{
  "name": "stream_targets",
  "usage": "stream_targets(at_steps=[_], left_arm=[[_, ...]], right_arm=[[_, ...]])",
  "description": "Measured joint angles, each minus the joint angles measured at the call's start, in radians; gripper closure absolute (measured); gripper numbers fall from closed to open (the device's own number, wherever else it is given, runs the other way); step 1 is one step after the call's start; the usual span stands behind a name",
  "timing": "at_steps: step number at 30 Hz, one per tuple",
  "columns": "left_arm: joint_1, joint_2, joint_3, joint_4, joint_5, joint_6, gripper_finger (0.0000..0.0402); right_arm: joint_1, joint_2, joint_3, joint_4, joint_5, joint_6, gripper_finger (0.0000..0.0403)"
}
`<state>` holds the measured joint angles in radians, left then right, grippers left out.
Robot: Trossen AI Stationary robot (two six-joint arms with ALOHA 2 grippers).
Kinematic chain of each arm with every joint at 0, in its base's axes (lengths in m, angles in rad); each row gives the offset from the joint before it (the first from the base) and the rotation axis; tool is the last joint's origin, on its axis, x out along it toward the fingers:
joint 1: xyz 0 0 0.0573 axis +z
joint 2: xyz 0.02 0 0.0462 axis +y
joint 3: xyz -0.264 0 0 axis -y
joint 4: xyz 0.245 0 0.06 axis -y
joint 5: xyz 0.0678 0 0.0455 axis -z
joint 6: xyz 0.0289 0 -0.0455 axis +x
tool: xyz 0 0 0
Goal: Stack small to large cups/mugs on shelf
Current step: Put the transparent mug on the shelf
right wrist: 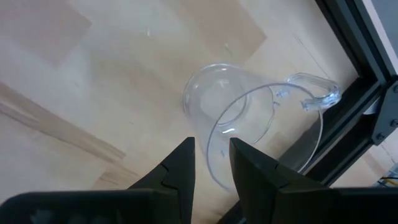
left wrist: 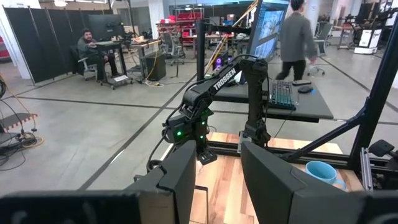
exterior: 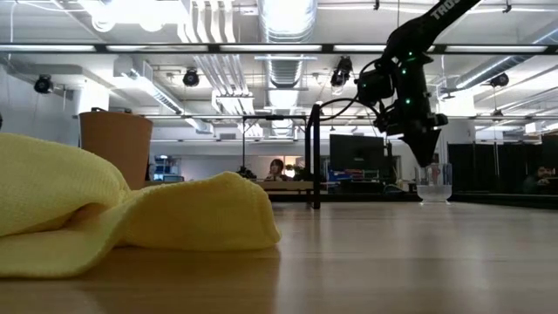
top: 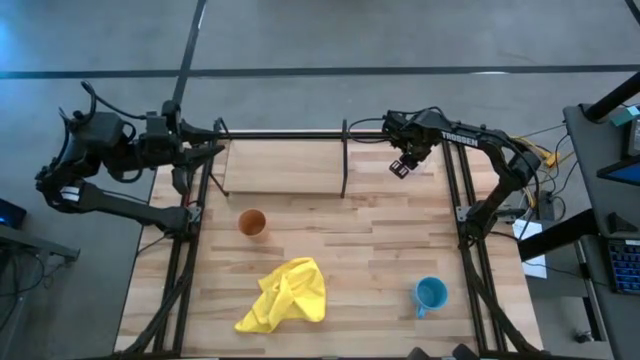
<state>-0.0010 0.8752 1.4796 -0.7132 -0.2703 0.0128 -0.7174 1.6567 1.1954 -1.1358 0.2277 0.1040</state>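
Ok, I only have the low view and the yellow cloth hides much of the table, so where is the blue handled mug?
Observer: The blue handled mug stands upright on the tabletop's front right, off the pale wooden shelf.
Operator: Is the right gripper holding the glass?
Observer: No. The right gripper hangs over the clear glass cup with a handle, jaws apart and not touching it.
Operator: And the left arm?
Observer: The left gripper waits at the shelf's left end, jaws open.
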Motion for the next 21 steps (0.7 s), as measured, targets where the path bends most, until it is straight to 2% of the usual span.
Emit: stream_targets(at_steps=[21], left_arm=[[0.001, -0.001, 0.000, 0.000, 0.000, 0.003, 0.0285]], right_arm=[[-0.003, 0.001, -0.038, 0.034, 0.008, 0.019, 0.0310]])
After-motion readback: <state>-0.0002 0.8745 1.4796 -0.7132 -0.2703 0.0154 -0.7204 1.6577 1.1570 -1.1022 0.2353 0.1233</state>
